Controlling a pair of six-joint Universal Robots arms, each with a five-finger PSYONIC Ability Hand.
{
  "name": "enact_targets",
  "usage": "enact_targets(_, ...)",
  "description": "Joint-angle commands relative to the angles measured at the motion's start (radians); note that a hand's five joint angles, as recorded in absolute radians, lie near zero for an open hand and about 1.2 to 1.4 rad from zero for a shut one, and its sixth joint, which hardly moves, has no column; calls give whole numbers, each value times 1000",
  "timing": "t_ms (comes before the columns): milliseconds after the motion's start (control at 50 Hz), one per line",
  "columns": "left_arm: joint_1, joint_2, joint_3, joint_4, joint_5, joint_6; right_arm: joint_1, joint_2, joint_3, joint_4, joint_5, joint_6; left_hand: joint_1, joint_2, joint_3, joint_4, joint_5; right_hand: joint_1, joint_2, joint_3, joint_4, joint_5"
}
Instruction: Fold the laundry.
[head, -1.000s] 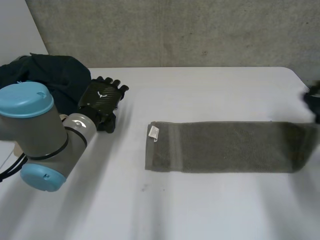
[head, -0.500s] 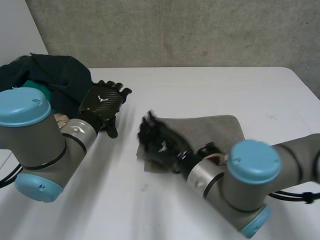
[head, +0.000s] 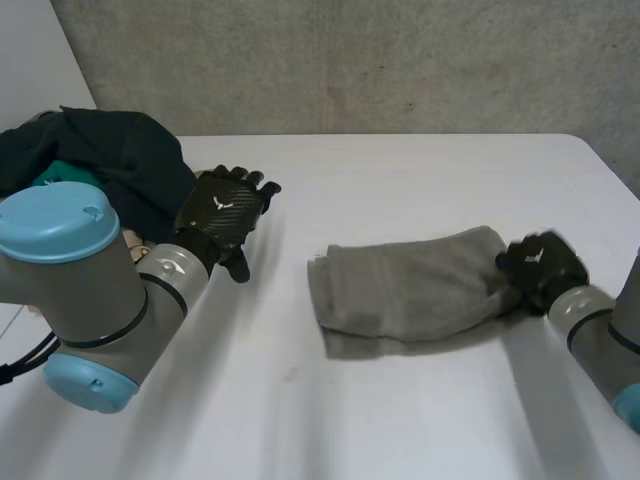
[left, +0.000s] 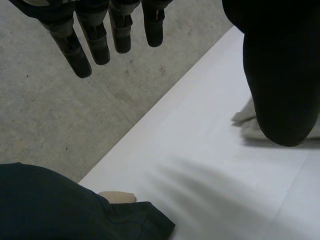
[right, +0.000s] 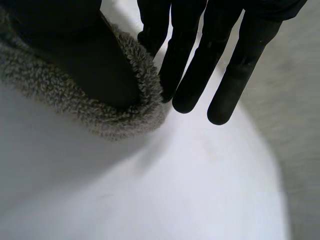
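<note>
A grey towel (head: 410, 290) lies folded to a short, rumpled band in the middle of the white table (head: 400, 180). My right hand (head: 540, 265) is at the towel's right end. In the right wrist view the fuzzy towel edge (right: 75, 105) is pinched between the thumb and the straight fingers (right: 192, 65). My left hand (head: 222, 205) hovers open above the table, left of the towel and beside the dark pile. In the left wrist view its fingers (left: 95, 40) are straight and hold nothing, and a bit of the towel (left: 245, 122) shows past the thumb.
A heap of dark clothes (head: 100, 150) with a teal piece (head: 55, 172) sits at the table's far left, close beside the left hand; its dark cloth (left: 50, 205) also lies under the left palm. A grey wall stands behind the table's far edge.
The towel lay stretched out long; the right hand carried its right end over to the left end, then drew back right. The towel is now half as long and its left end has shifted slightly right. The left hand crept right.
</note>
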Motion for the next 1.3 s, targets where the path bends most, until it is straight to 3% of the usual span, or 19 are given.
enact_targets(20,0,16,-5,-1,-5,0,158,-61,-43,-104,-12,-22,-13,-33,-39,-29,-50,322,228,210,201,230)
enact_targets(140,-3,22,-8,-3,-7,-2,417,28,-63,-153,-161,-127,-13,-33,-39,-29,-50,322,228,210,201,230)
enact_targets(260,-38,21,12,-1,-10,-21,491,114,-57,-126,-235,-261,-13,-33,-39,-29,-50,322,228,210,201,230)
enact_targets(340,-47,18,50,-1,-13,-78,490,108,-56,-126,-224,-235,-13,-32,-38,-28,-49,-740,-834,-852,-861,-832)
enact_targets(360,-49,18,61,-1,-13,-93,485,94,-51,-140,-209,-185,-10,-29,-35,-25,-46,-900,-994,-1011,-1020,-992)
enact_targets(420,-75,9,115,-7,-16,-168,423,14,-56,-147,-164,-24,-7,-26,-32,-22,-43,-900,-994,-1011,-1020,-992)
enact_targets(520,-136,-31,213,-20,-17,-259,222,-153,-65,-99,-127,462,-4,-23,-29,-19,-40,-900,-994,-1011,-1020,-992)
enact_targets(620,-242,-118,329,-82,-46,-327,154,-152,-120,91,-138,644,46,27,20,31,10,-900,-994,-1011,-1020,-992)
enact_targets(740,-325,-240,405,-158,-106,-367,148,-43,-233,276,-117,642,46,27,20,31,10,-900,-994,-1011,-1020,-992)
enact_targets(860,-366,-384,463,-172,-230,-367,152,66,-330,385,-115,610,43,24,18,28,7,-900,-994,-1011,-1020,-992)
enact_targets(980,-362,-455,488,-208,-298,-336,158,131,-375,411,-132,610,49,30,23,33,12,-900,-994,-1011,-1020,-992)
enact_targets(1100,-323,-464,471,-310,-340,-229,158,193,-390,409,-134,569,43,24,18,28,7,-900,-994,-1011,-1020,-992)
enact_targets(1200,-282,-453,437,-327,-332,-212,180,220,-396,411,-111,434,49,30,23,33,12,-900,-994,-1011,-1020,-992)
enact_targets(1300,-290,-412,435,-327,-326,-213,177,192,-390,406,-106,392,31,12,6,16,-5,-900,-994,-1011,-1020,-992)
